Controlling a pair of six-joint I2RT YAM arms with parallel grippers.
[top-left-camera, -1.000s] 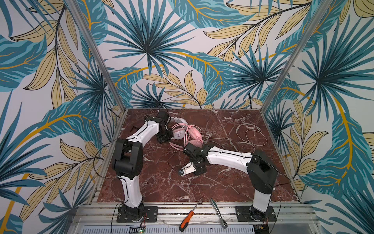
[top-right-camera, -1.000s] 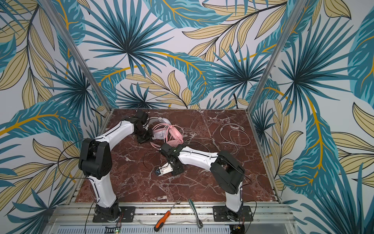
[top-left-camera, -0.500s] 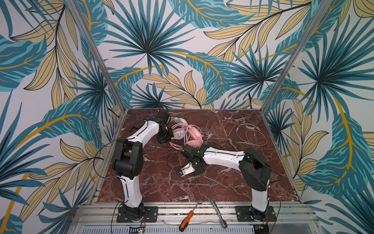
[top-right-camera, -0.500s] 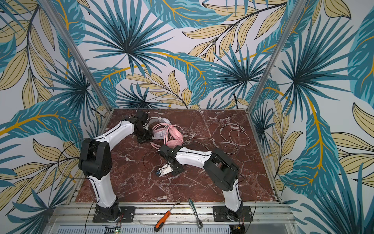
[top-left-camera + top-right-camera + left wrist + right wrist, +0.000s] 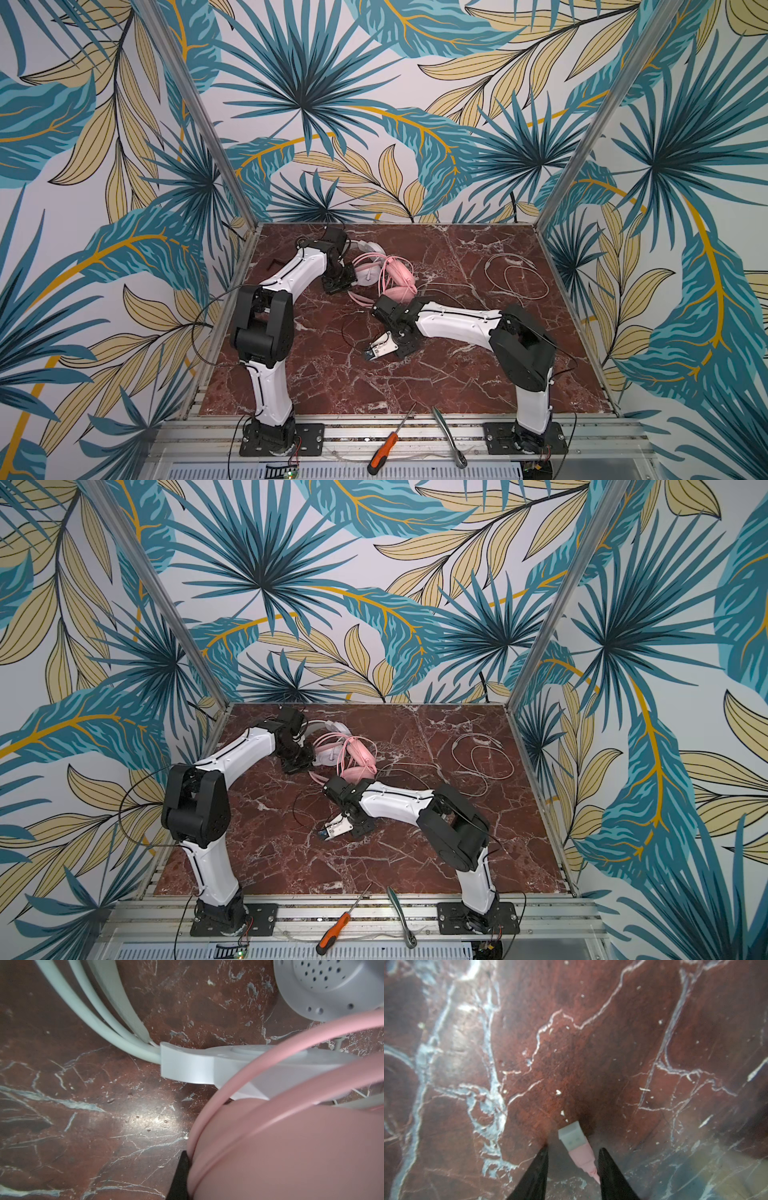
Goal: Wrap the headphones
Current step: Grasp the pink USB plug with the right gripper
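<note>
Pink headset sits at back centre-left of the marble table, with pink cable loops draped over it. White headset is just behind and beside it, on the left arm's side, and the two touch. In the left wrist view the pink band crosses over the white headset's hinge piece, with the white perforated cup beyond.

Left gripper is clenched on the pink headset's edge. One black finger shows tight against the pink rim; the other is hidden behind the pink.

Pink USB plug lies flat on the marble nearer the front, apart from the headsets. Right gripper is released, jaws apart. The plug lies loose between them with a gap on the plug's metal end, and its pink strain relief runs back toward one finger. In both top views this gripper is low over the table centre.

Loose cable, pale loops, lies at back right, well apart from the headsets. Orange-handled screwdriver and ratchet wrench rest on the front metal rail.

Versus a second ago, the right arm's elbow has swung in toward the middle and the right gripper has nudged slightly left. Left arm, both headsets and the loose cable are unchanged.
</note>
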